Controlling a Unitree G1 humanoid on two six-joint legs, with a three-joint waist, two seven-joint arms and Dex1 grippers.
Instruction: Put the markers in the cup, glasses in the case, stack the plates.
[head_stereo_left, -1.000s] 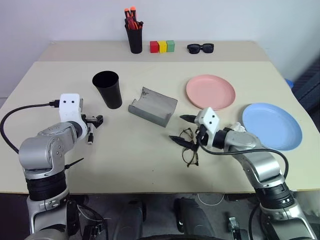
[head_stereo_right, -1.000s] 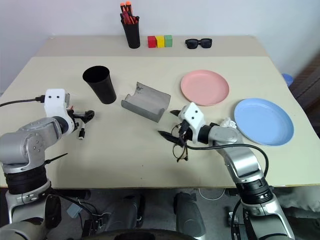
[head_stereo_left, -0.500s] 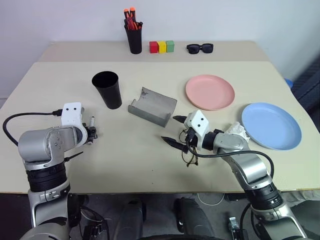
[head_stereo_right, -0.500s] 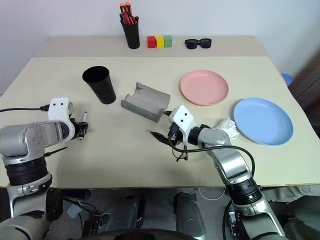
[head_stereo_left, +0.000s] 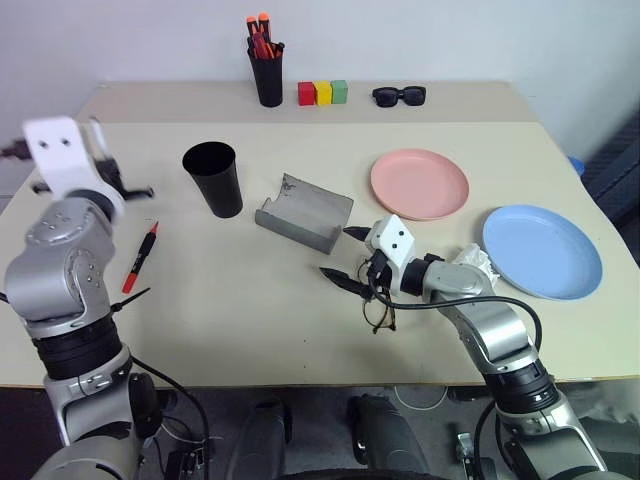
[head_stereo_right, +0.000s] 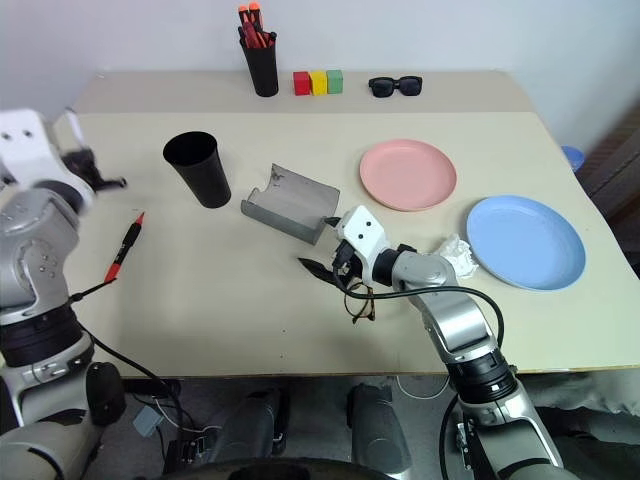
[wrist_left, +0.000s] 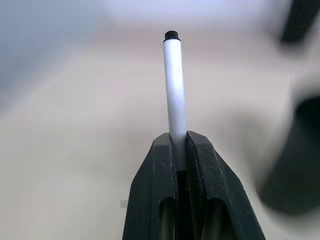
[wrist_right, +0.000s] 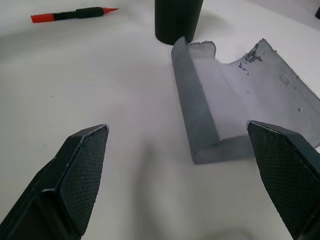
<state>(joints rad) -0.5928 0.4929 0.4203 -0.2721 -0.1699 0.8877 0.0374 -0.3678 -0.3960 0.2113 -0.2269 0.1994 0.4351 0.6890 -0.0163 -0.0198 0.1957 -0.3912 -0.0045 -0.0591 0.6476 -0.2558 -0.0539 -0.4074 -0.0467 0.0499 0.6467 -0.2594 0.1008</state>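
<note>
Bench: beige top, with a raised strip along its far edge; broad bare surface across the near half and the left middle, free of things between the red-capped marker and the glasses.

Blue plate: near the right edge, empty. Crumpled white tissue touching its left rim.

Pink plate: right of centre, empty, apart from the blue one.

Case: grey, at centre, flap lid lying open, nothing inside.

Cup: black, upright, left of the case; inside too dark to tell its contents.

Pen holder: on the far strip, holding orange-capped pens. Beside it three blocks, red, yellow, green, then black sunglasses.

Right tool: fingers spread wide, holding nothing, low over the bench just in front of the case's near end.

Left tool: raised above the bench's left edge, clamped on the white marker, which juts out past the fingertips.

Red-capped marker: flat on the bench, left of the cup, well apart from it.

Glasses: on the bench, just beneath the right wrist.
</note>
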